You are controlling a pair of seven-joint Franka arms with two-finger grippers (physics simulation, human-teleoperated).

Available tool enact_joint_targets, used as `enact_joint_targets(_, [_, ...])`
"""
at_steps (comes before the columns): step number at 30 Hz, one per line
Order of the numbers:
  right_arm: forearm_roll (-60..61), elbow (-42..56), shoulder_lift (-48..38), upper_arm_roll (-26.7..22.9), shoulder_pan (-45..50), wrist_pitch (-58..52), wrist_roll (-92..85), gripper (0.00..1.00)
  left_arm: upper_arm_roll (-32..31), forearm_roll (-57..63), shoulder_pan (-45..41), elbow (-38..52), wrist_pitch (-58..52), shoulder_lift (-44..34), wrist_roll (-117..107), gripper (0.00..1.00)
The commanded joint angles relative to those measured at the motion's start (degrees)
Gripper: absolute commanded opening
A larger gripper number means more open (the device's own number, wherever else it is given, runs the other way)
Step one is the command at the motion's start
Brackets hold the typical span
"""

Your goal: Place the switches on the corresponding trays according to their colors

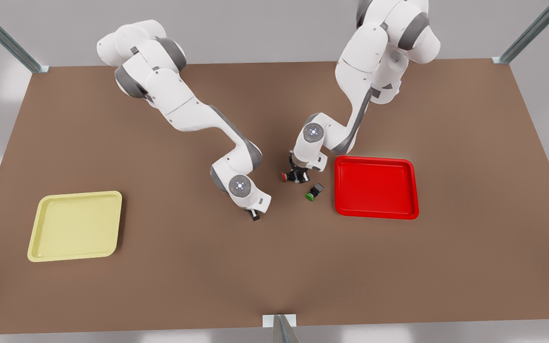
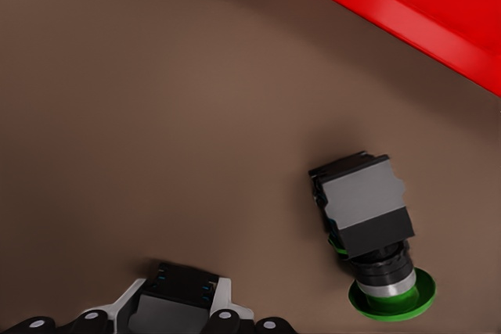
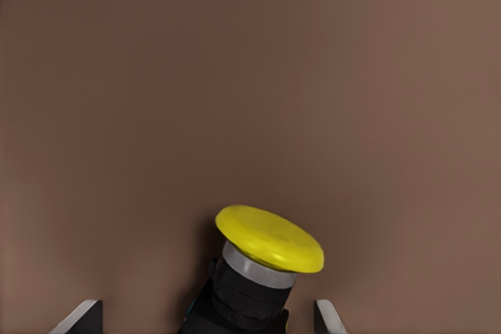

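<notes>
A brown table (image 1: pixel 274 267) holds a pale yellow tray (image 1: pixel 76 225) toward the front view's left and a red tray (image 1: pixel 376 186) toward its right. Two white robot arms reach to the middle of the table.

The left gripper (image 1: pixel 297 175) is down on the red switch (image 1: pixel 285 176), just beside the red tray; from its wrist camera a dark block sits between its fingers, but whether they are pressing on it cannot be told. The green switch (image 2: pixel 369 228) lies on its side close by, near the red tray's rim.

The right gripper (image 1: pixel 254 214) is low over the table, fingers apart on either side of the yellow switch (image 3: pixel 262 267), which sits between them.

Judging from this, both arms are at the grasping step. Next each needs a firm squeeze, then a lift and carry to the matching tray
</notes>
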Motion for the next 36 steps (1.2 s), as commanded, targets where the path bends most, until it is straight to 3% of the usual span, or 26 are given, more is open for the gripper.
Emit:
enact_joint_targets(1, [-0.03,0.05,-0.1,0.01,0.11,-0.3,-2.86,1.0,0.03,0.22,0.18,-0.05,-0.37,-0.42,-4.21,0.35])
enact_joint_targets(2, [-0.03,0.05,-0.1,0.09,0.03,-0.3,-2.86,1.0,0.03,0.22,0.88,-0.14,-1.51,-1.65,-3.6,0.35])
enact_joint_targets(5, [-0.03,0.05,-0.28,0.09,0.03,-0.38,-2.86,1.0,1.34,-0.3,5.45,-0.67,-19.96,-10.53,7.64,0.35])
enact_joint_targets(7, [-0.03,0.13,-0.28,0.09,0.03,-0.38,-2.95,0.92,8.99,-0.22,5.8,-1.19,-30.68,-14.49,20.21,0.35])
enact_joint_targets(9, [-0.03,0.22,-0.37,0.18,0.03,-0.47,-3.04,0.89,17.16,0.58,5.8,-3.3,-33.59,-17.48,31.12,0.35])
enact_joint_targets(10, [-0.03,0.22,-0.37,0.18,0.03,-0.47,-3.04,0.83,19.18,0.58,5.89,-3.3,-32.98,-17.3,33.14,0.36])
enact_joint_targets(15, [-0.03,0.31,-0.37,0.18,-0.06,-0.47,-2.95,0.59,21.91,2.16,7.91,-7.26,-33.59,-16.95,42.55,0.37])
enact_joint_targets(16, [-0.03,0.31,-0.37,0.18,-0.06,-0.47,-2.95,0.56,22.0,2.07,8.18,-7.17,-33.15,-16.51,42.46,0.75])
enact_joint_targets(17, [-0.03,0.31,-0.37,0.18,-0.06,-0.47,-3.04,0.56,22.0,2.07,8.62,-7.17,-32.89,-15.98,42.37,1.0])
enact_joint_targets(20, [-0.03,0.4,-0.54,0.18,-0.15,-0.47,-3.21,0.56,22.0,2.07,8.62,-7.0,-33.59,-16.51,43.07,1.0])
enact_joint_targets(21, [-0.03,0.4,-0.54,0.18,-0.24,-0.47,-3.21,0.56,24.28,2.16,8.62,-3.67,-40.07,-19.4,49.74,1.0])
enact_joint_targets(23, [0.05,0.31,-0.72,0.18,-0.5,-1.7,-3.21,0.56,24.55,2.51,8.44,23.48,-79.62,-20.55,78.73,1.0])
enact_joint_targets(24, [0.05,0.31,-0.98,0.18,-0.68,-3.63,-3.21,0.56,24.37,4.8,7.03,35.88,-87.37,-20.38,94.38,1.0])
enact_joint_targets(26, [-0.03,0.22,-3.18,0.18,-2.52,-7.85,-3.65,0.56,24.63,4.27,7.21,47.76,-91.6,-19.59,129.01,1.0])
enact_joint_targets(27, [-0.03,0.31,-3.79,0.18,-3.22,-9.17,-3.91,0.56,24.02,4.18,8.0,51.19,-92.57,-18.53,132.54,1.0])
enact_joint_targets(29, [-0.65,0.13,-5.9,0.09,-5.16,-12.78,-3.92,0.56,-7.09,3.65,37.01,51.45,-92.92,-19.59,139.22,1.0])
enact_joint_targets(33, [-2.67,-5.93,-12.84,0.01,-15.35,-17.26,-12.52,0.56,-6.83,3.83,37.27,50.49,-87.91,-18.53,143.36,1.0])
enact_joint_targets(36, [-2.14,-6.72,-13.02,-7.9,-19.66,-18.49,-28.52,0.56,-6.3,4.27,38.06,51.1,-84.75,-18.01,143.71,1.0])
